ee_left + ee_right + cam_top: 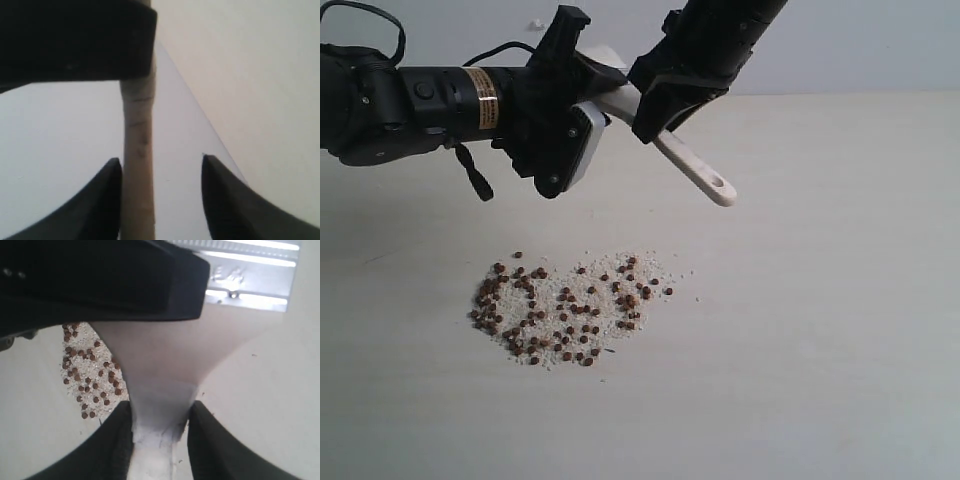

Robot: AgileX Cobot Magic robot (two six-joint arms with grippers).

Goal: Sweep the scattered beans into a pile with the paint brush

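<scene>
1. Above the beans (565,305) and well clear of them, the paint brush (695,170) is held in the air. Its holed handle end slants down on the right of the beans. The beans lie in a loose patch with pale crumbs on the table (840,350).
2. Likely risk: the right gripper (160,410) is pinched on the handle's narrow neck and alone carries the brush. If it lets go early, the brush would probably drop onto the beans and scatter them.
3. Second risk: the left gripper (160,165) stands wide around the brush's edge. One finger touches the wood and the other is apart. Closing off-centre like this could twist the brush and leave the bristles askew for sweeping.
4. Third risk: both grippers crowd the same short stretch above the beans, so a small misjudged move could knock them together.
5. Pose: the left arm lies level, reaching in from the beans' left. The right arm descends steeply from above them.
</scene>
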